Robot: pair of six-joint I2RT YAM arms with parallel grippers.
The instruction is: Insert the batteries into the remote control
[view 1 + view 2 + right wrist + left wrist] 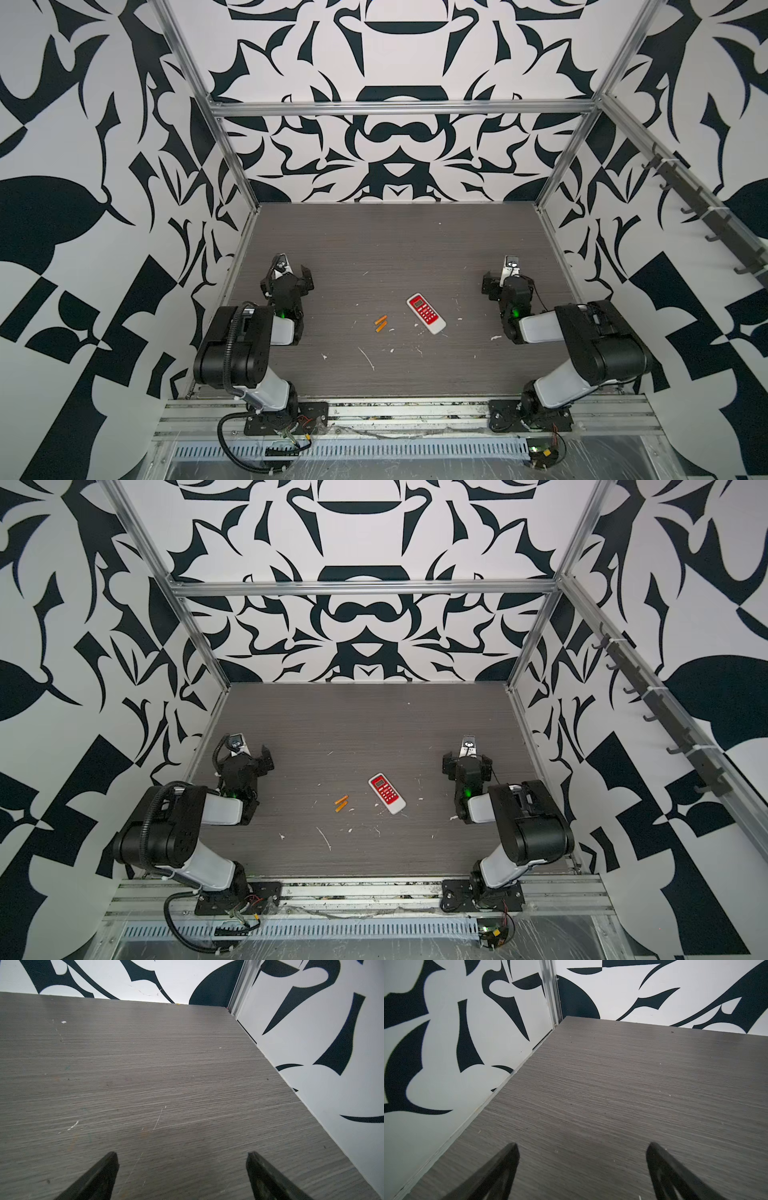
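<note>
two batteries [380, 323], slim orange cylinders with pale metal ends, lie side by side just left of the remote control [426, 313]. the remote, a smooth white oblong, lies red face up on the grey wood-grain table [374, 241], so it likely needs flipping first. left gripper [581, 1153] and right gripper [182, 1159] hover well apart from it, jaws spread wide, holding nothing.
</note>
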